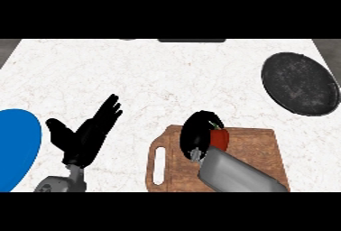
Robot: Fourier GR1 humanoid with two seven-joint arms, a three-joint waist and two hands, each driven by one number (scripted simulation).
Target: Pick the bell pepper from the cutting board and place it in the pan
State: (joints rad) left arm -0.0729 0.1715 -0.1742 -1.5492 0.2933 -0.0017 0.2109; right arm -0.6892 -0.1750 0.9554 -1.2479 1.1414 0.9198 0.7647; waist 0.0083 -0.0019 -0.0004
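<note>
A red bell pepper (221,138) sits on the wooden cutting board (256,151) at the lower middle of the counter. My right hand (198,131) is curled over the pepper from its left side, hiding most of it; whether the pepper is off the board I cannot tell. The dark round pan (300,83) lies at the far right, well apart from the board. At the lower left my left hand (88,133) rests open, fingers pointing up and to the right, holding nothing.
A blue plate (15,149) shows at the left edge, partly cut off, close to the left hand. The board's handle slot (159,165) faces left. White marble counter (166,72) stretches between the board and the pan.
</note>
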